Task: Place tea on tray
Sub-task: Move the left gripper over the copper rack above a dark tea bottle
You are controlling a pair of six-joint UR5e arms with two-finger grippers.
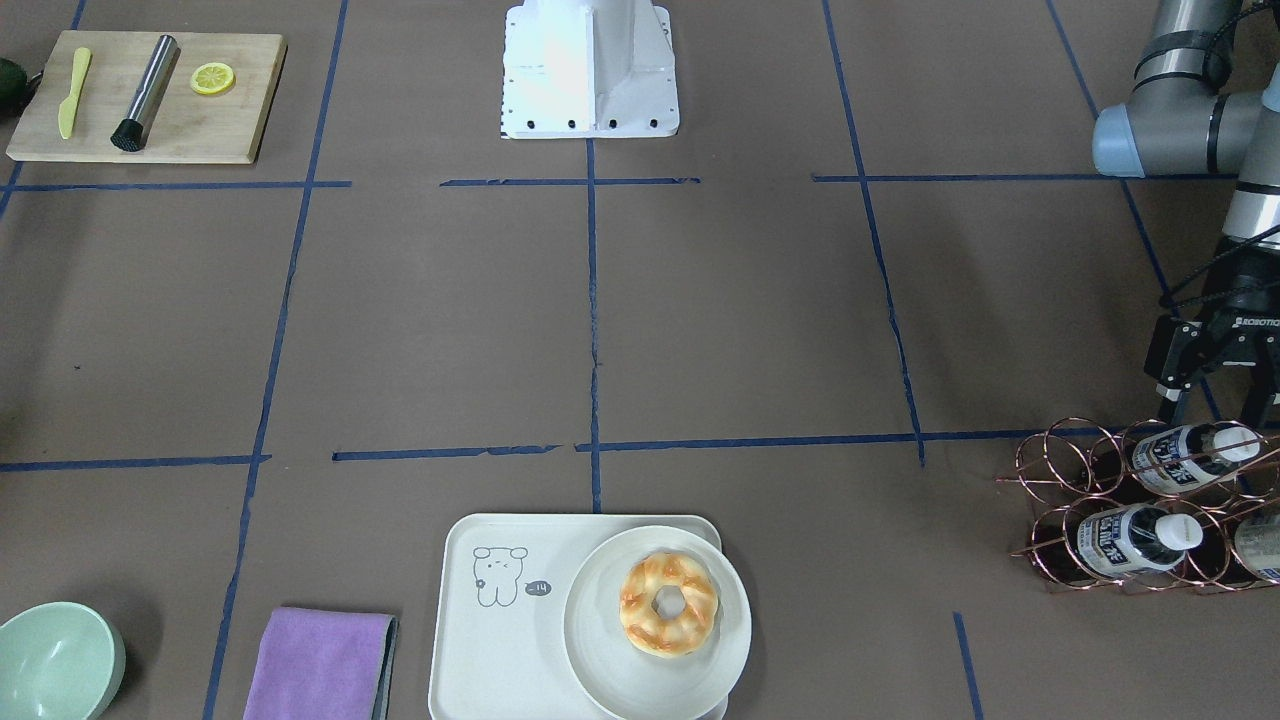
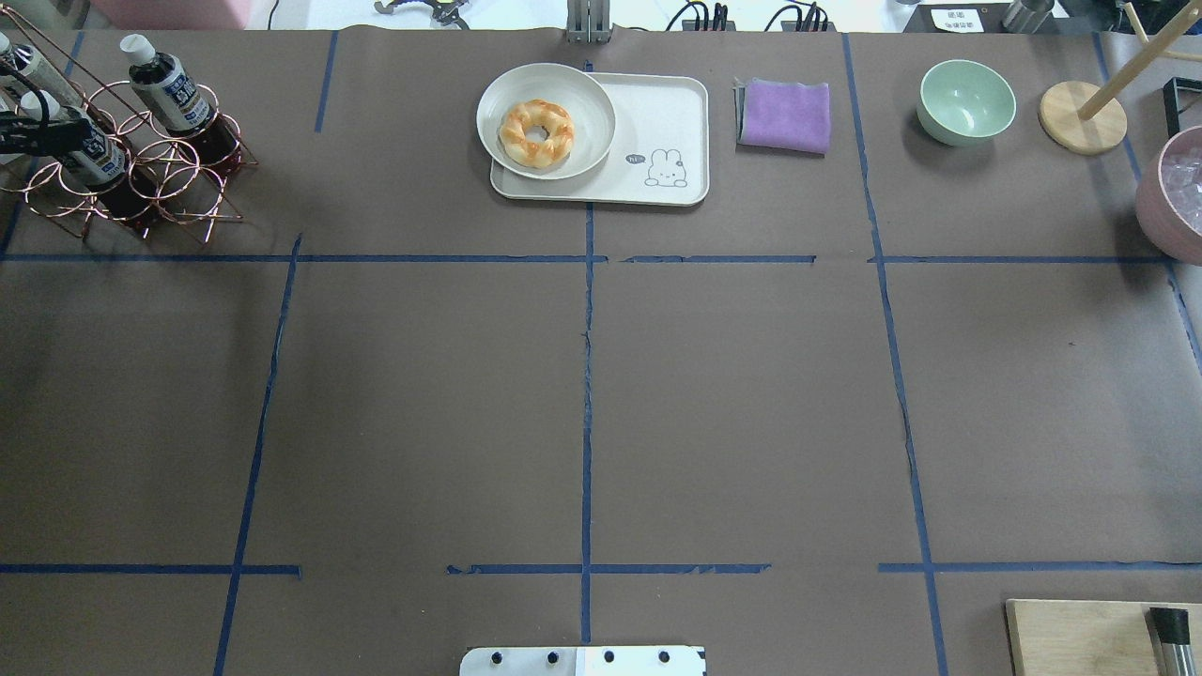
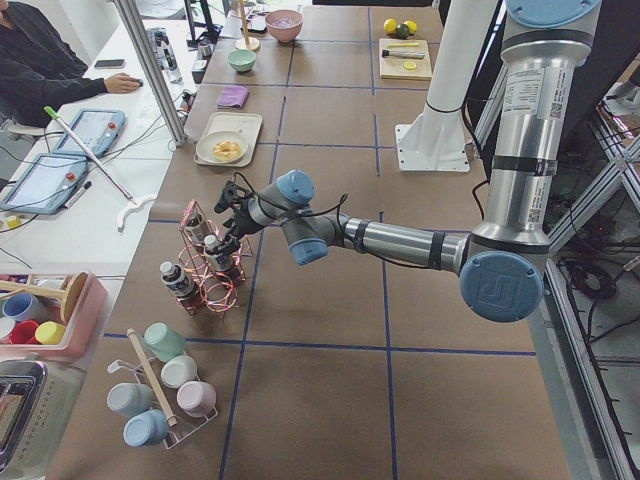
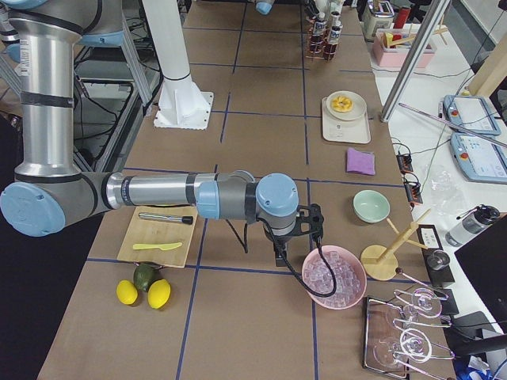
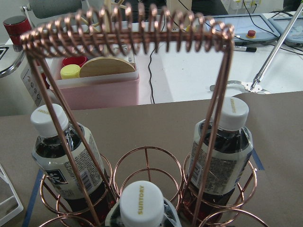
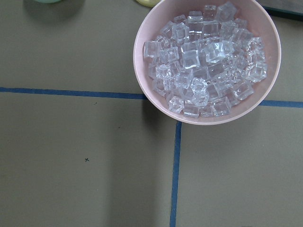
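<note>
At the left end of the table (image 1: 700, 330), the left hand (image 1: 1215, 405) hangs spread just beside the tea (image 1: 1190, 458), which sits in a copper rack (image 1: 1060, 480), well apart from the tray (image 1: 500, 650). Right hand (image 4: 295, 237), by the ice bowl (image 4: 333, 277): wide open.

Silver tube arms (image 3: 400, 242), pale blue joint caps (image 3: 500, 285), grey elbow housings, black cables (image 4: 307, 283), white bolted pedestal (image 1: 590, 70), black left gripper (image 1: 1218, 408) lettered ROBOTIQ

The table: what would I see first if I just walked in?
Probably the shiny copper rack of tea bottles at the edge of the table, with the left gripper open close by it. Then the donut on a round plate on the tray, and the pink bowl of ice cubes at the opposite end.
</note>
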